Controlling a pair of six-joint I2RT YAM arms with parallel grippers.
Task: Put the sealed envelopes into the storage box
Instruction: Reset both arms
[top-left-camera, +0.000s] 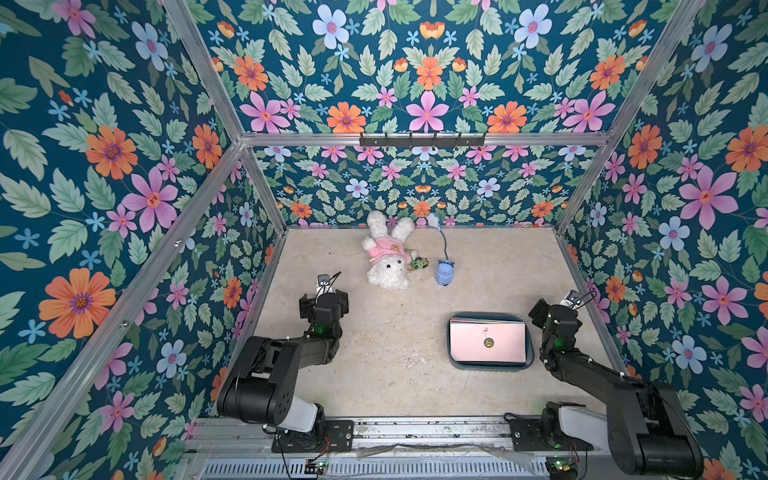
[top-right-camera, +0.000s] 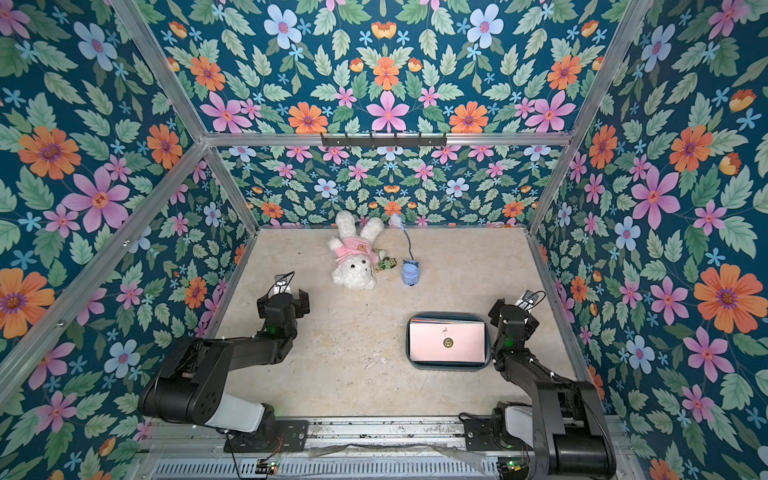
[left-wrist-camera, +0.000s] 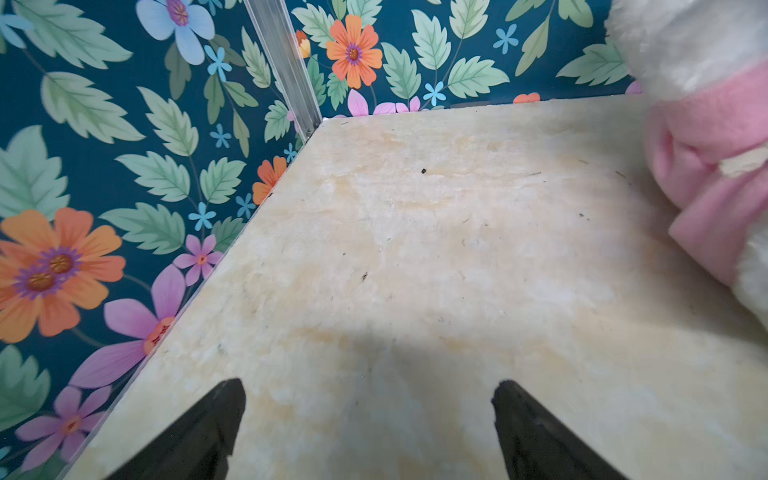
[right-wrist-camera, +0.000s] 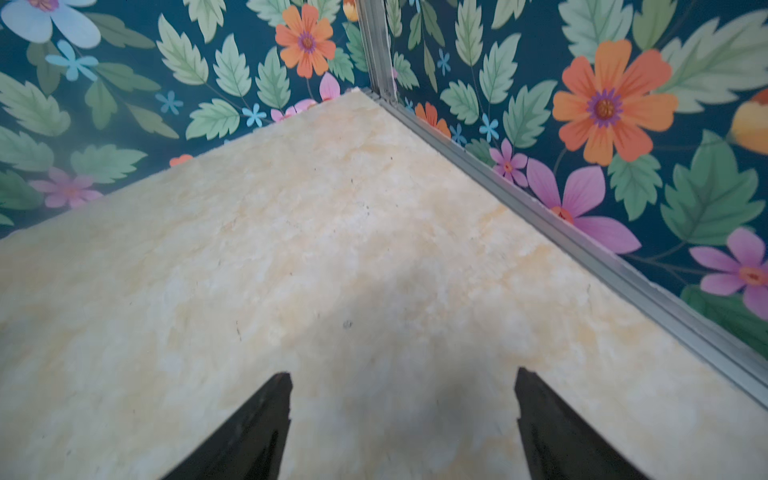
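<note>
Seemingly apart, storage box (top-left-camera: 490, 366) beside right claw (right-wrist-camera: 403, 373)

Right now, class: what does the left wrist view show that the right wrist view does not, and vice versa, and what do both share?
Only the left wrist view: the white plush rabbit in pink clothes and the open left gripper. Only the right wrist view: the open right gripper and a silver metal rail along the table's edge. Both: the beige marbled tabletop, floral-papered walls, a metal corner post, nothing between the jaws.
</note>
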